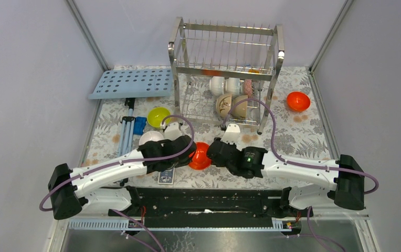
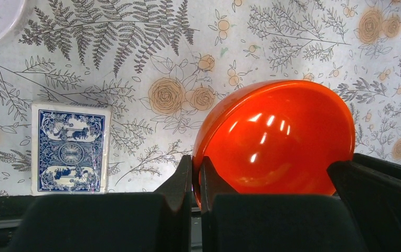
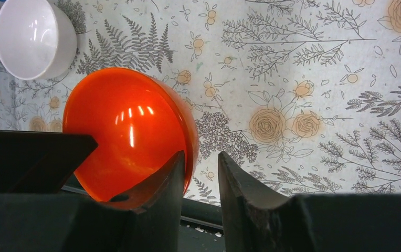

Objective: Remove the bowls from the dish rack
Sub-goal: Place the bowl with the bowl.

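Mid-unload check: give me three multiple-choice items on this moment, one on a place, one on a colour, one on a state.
1. Where is the loose orange bowl?
A) in the top tier of the dish rack
B) on the table, right of the rack
C) in the rack's lower tier

2. What colour is the front bowl, at the left gripper?
A) white
B) yellow-green
C) orange

3. The left gripper is:
A) wide open
B) shut on the front bowl's rim
C) out of view

Answers: B, it sits alone on the cloth right of the rack; C, both wrist views show it glossy orange; B, the fingers pinch the rim with no gap.
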`<state>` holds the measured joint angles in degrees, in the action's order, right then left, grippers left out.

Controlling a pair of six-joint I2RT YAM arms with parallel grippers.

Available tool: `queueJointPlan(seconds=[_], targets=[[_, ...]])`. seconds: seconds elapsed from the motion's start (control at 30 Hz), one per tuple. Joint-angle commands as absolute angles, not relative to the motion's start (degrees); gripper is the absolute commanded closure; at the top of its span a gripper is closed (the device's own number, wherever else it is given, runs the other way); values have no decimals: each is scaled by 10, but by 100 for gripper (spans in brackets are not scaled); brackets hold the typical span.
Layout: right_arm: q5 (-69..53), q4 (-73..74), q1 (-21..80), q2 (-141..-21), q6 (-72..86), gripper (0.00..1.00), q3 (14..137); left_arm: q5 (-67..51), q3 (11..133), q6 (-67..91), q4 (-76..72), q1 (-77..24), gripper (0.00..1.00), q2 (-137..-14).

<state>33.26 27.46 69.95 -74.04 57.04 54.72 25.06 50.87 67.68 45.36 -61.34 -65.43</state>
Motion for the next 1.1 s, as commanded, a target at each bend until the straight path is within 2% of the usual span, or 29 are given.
queueJointPlan(seconds=[0.0, 0.5, 0.73, 0.87, 0.93, 1.03, 1.07], targets=[[326, 262, 694, -744, 571, 65, 537, 267, 539, 682, 438, -618, 100, -660], [319, 256, 691, -744, 568, 77, 517, 268, 567, 675, 437, -632, 100, -690], [320, 263, 690, -739, 574, 100, 513, 265, 562, 671, 427, -634, 100, -693], [319, 273, 691, -735, 573, 100, 511, 268, 559, 661, 426, -634, 98, -696], [317, 286, 690, -732, 565, 100, 513, 266, 557, 655, 423, -634, 84, -695], [313, 312, 691, -719, 544, 100, 512, 261, 551, 634, 411, -634, 52, -685], [314, 321, 692, -709, 536, 100, 508, 256, 548, 623, 404, -634, 38, -680]])
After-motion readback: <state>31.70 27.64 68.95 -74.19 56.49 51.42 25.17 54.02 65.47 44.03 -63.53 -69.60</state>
